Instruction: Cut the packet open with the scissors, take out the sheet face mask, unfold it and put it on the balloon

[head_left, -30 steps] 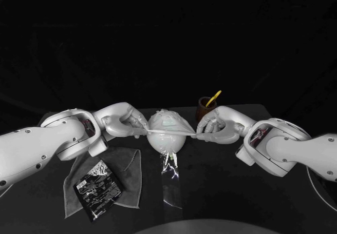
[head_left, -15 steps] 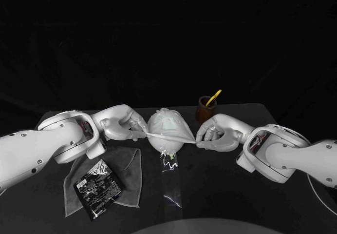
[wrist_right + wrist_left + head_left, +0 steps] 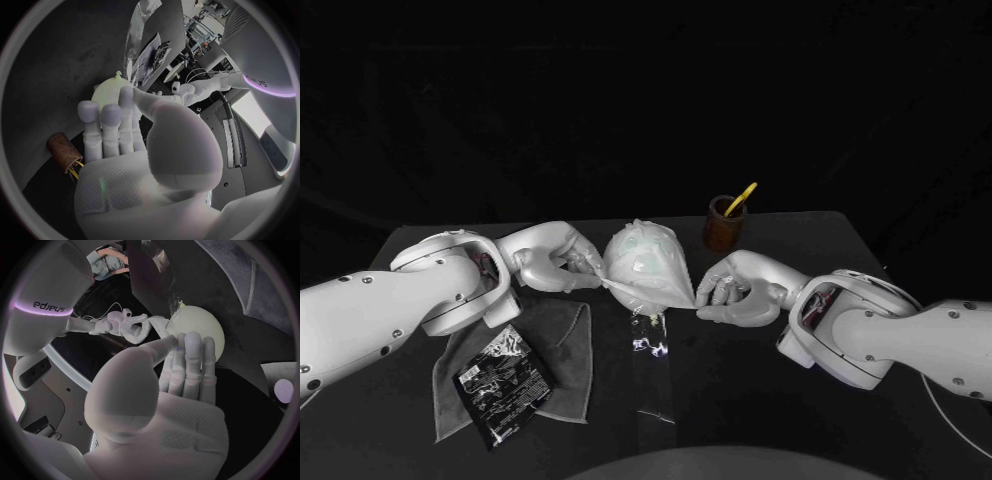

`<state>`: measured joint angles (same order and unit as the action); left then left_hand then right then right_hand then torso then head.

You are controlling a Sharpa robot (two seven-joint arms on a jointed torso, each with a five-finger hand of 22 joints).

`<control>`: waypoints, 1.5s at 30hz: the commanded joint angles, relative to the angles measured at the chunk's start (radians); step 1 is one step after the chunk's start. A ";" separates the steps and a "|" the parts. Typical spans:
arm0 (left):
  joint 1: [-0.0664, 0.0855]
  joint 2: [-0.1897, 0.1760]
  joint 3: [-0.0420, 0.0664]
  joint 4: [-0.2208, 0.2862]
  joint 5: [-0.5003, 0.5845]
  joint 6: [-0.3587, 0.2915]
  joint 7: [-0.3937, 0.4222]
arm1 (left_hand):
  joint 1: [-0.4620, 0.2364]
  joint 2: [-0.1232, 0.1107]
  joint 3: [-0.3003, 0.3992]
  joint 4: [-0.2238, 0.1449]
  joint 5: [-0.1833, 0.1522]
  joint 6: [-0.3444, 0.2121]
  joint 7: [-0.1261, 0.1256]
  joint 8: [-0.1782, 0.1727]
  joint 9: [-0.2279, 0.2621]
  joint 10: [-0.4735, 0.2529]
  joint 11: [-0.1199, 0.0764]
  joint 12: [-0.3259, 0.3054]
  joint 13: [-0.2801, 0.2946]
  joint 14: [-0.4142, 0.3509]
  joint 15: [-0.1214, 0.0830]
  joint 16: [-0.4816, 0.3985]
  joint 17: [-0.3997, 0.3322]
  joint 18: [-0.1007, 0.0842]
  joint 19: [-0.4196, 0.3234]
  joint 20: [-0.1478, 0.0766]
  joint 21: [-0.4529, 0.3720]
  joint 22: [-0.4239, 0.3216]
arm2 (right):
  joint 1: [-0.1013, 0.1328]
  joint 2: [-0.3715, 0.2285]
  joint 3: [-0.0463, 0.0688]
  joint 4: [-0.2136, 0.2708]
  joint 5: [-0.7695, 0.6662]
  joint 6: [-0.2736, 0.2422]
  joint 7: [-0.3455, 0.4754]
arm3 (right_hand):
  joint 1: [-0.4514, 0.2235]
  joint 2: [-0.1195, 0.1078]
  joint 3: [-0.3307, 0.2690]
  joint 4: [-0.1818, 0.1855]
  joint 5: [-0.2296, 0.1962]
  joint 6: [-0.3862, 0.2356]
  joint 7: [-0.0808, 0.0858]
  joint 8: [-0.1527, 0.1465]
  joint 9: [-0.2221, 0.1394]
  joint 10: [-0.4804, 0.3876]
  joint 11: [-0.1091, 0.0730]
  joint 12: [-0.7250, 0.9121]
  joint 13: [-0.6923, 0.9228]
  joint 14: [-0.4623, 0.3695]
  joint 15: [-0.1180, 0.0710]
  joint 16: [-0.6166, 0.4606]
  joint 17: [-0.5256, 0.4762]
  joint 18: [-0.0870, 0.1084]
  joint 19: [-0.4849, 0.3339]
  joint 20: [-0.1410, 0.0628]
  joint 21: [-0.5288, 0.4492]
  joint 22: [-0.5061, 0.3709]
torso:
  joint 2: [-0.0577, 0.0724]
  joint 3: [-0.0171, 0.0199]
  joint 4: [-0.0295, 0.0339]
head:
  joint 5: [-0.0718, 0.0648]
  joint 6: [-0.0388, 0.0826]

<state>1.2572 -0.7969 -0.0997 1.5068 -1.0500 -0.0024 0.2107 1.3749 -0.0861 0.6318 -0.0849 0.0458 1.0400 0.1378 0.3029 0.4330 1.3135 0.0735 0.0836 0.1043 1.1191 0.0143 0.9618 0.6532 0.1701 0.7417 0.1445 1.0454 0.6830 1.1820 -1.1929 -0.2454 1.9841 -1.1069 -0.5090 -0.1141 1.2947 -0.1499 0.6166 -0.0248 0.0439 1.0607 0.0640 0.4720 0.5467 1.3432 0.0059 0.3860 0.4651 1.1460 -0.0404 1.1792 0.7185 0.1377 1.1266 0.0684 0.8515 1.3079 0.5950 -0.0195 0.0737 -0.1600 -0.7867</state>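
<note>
sheet face mask (image 3: 655,272) is stretched between the two hands, a little left of the frame's middle in the head view. it lies across the balloon (image 3: 199,329) and hides much of it from above. its upper part rises pale over the balloon, and its lower edge runs as a taut band slanting down toward the right. the left hand (image 3: 557,266) sits just left of the balloon, fingers closed in a pinch on the mask's left end. the right hand (image 3: 733,291) sits lower and to the right, thumb pressed to fingers on the mask's other end.

in the left wrist view the balloon shows pale and rounded just beyond that hand's straight fingers (image 3: 190,357), with its knot sticking out. whether the mask touches the balloon all the way round i cannot tell.

on the black table (image 3: 776,400), at lower left, the black packet (image 3: 502,385) lies flat on a grey cloth (image 3: 548,335). a strip of clear film (image 3: 651,370) runs from under the balloon toward the bottom of the frame. behind the right hand, just right of centre, stands a brown cup (image 3: 721,230), and the yellow-handled scissors (image 3: 741,197) stick out of it, tilted right. the cup stands apart from both hands.
</note>
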 commanded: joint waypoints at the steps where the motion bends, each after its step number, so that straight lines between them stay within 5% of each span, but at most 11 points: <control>1: -0.001 0.006 0.001 -0.010 -0.015 -0.041 0.002 | 0.001 -0.001 0.008 0.001 0.003 -0.003 0.007 -0.008 0.082 -0.013 0.003 -0.008 0.001 0.006 -0.002 0.024 0.008 0.014 0.002 -0.009 0.010 0.005 | -0.004 0.012 0.000 -0.006 -0.002 -0.043 0.006 | -0.001 0.006 0.004 0.001 0.005 0.005 0.002 0.002 0.002 -0.001 -0.007 0.004 0.002 -0.008 -0.005 -0.001 -0.006 0.011 -0.007 0.001 -0.010 0.060 | 0.001 0.0001 0.0010 | 0.000 -0.003; 6: -0.003 0.007 0.000 -0.020 -0.015 -0.052 0.000 | 0.002 -0.011 0.006 -0.002 0.002 -0.012 0.012 -0.012 0.081 -0.023 0.008 -0.011 0.000 0.001 0.002 0.049 0.014 0.013 0.000 -0.013 0.020 0.010 | -0.007 0.024 0.000 -0.016 0.032 -0.082 0.025 | -0.009 0.002 0.003 0.009 0.005 -0.004 0.003 0.000 0.002 -0.011 -0.004 -0.002 0.003 -0.025 -0.004 -0.018 -0.038 0.014 -0.019 0.001 -0.032 0.054 | 0.000 -0.0001 0.0017 | 0.000 -0.008; 12: -0.003 0.005 0.000 -0.022 -0.014 -0.047 -0.008 | -0.009 -0.057 -0.026 -0.013 0.002 -0.022 0.016 -0.025 0.071 -0.034 0.013 -0.012 0.002 -0.037 0.009 0.060 0.012 0.005 -0.029 -0.004 0.009 0.008 | -0.008 0.030 0.000 -0.027 0.079 -0.090 0.046 | -0.024 -0.026 -0.010 0.022 0.004 -0.027 0.010 -0.021 -0.010 -0.073 0.010 -0.044 -0.011 -0.078 0.009 -0.063 -0.089 0.018 -0.048 0.008 -0.079 0.040 | -0.002 -0.0003 0.0017 | 0.001 -0.011; 20: -0.003 -0.007 -0.002 -0.018 -0.021 -0.007 -0.033 | -0.048 -0.125 -0.066 -0.004 0.002 -0.045 0.021 -0.051 0.050 -0.054 0.022 -0.014 0.000 -0.066 0.019 0.082 0.003 0.004 -0.041 0.022 -0.046 -0.029 | -0.010 0.028 0.000 -0.043 0.100 -0.071 0.041 | -0.059 -0.094 -0.077 0.052 0.004 -0.113 0.075 -0.093 -0.049 -0.167 0.067 -0.135 -0.064 -0.143 0.056 -0.101 -0.109 0.023 -0.124 0.038 -0.197 0.006 | -0.002 -0.0003 0.0019 | 0.004 -0.016; 25: -0.006 -0.017 -0.009 -0.014 -0.023 0.015 -0.045 | -0.075 -0.156 -0.090 0.008 0.002 -0.062 0.029 -0.064 0.042 -0.068 0.029 -0.017 -0.002 -0.074 0.026 0.089 -0.002 0.006 -0.036 0.032 -0.071 -0.047 | -0.012 0.026 0.000 -0.052 0.104 -0.048 0.034 | -0.068 -0.121 -0.117 0.067 0.004 -0.149 0.098 -0.127 -0.069 -0.187 0.089 -0.168 -0.093 -0.169 0.077 -0.111 -0.118 0.022 -0.142 0.055 -0.224 -0.003 | -0.002 0.0002 0.0018 | 0.005 -0.021; 30: -0.018 -0.022 -0.012 -0.009 -0.017 0.023 -0.047 | -0.096 -0.179 -0.119 0.024 0.002 -0.095 0.032 -0.082 0.032 -0.080 0.034 -0.016 -0.004 -0.081 0.032 0.096 -0.010 0.009 -0.028 0.042 -0.099 -0.069 | -0.014 0.018 0.000 -0.056 0.112 -0.029 0.031 | -0.068 -0.128 -0.138 0.075 0.004 -0.150 0.103 -0.136 -0.077 -0.191 0.094 -0.179 -0.105 -0.178 0.083 -0.112 -0.122 0.024 -0.146 0.061 -0.231 -0.005 | -0.001 -0.0006 0.0011 | 0.005 -0.024; 37: -0.035 -0.027 -0.014 -0.016 0.020 -0.014 -0.044 | -0.093 -0.175 -0.151 0.046 0.003 -0.110 0.038 -0.088 0.028 -0.086 0.037 -0.011 -0.003 -0.086 0.035 0.107 -0.023 0.013 -0.006 0.051 -0.132 -0.097 | -0.022 0.012 0.000 -0.068 0.162 -0.047 0.042 | -0.065 -0.119 -0.157 0.088 0.004 -0.143 0.102 -0.141 -0.083 -0.179 0.093 -0.181 -0.116 -0.178 0.083 -0.108 -0.125 0.028 -0.145 0.067 -0.236 -0.007 | 0.000 -0.0002 0.0007 | 0.010 -0.023; 45: -0.040 -0.034 -0.011 -0.037 0.241 -0.157 -0.020 | -0.070 -0.128 -0.129 0.080 0.003 -0.092 0.045 -0.080 0.026 -0.084 0.040 -0.005 -0.003 -0.134 0.039 0.058 -0.066 0.012 -0.009 0.058 -0.187 -0.136 | -0.026 0.024 0.000 -0.117 0.291 -0.129 0.117 | -0.034 -0.077 -0.147 0.100 0.005 -0.130 0.094 -0.148 -0.092 -0.152 0.083 -0.180 -0.129 -0.161 0.073 -0.097 -0.129 0.034 -0.118 0.068 -0.209 0.002 | 0.001 0.0000 0.0013 | 0.018 -0.011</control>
<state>1.2173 -0.8324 -0.1126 1.4712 -0.9628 -0.0654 0.1685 1.3054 -0.2207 0.5015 -0.0075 0.0500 0.9415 0.1825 0.2200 0.4601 1.2307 0.1124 0.0748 0.1016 0.9892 0.0540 1.0235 0.5893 0.1683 0.7312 0.1986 0.8609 0.5490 1.1571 -1.1716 -0.2458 1.8755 -0.9022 -0.5876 -0.0599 1.2614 -0.2334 0.4693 0.0705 0.0447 0.9220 0.1595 0.3269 0.4553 1.1866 0.0874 0.2066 0.3367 0.9849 0.0352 1.0789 0.5903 0.1535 1.0032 0.1360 0.6384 1.3033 0.5948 -0.0198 0.0747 -0.1449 -0.8028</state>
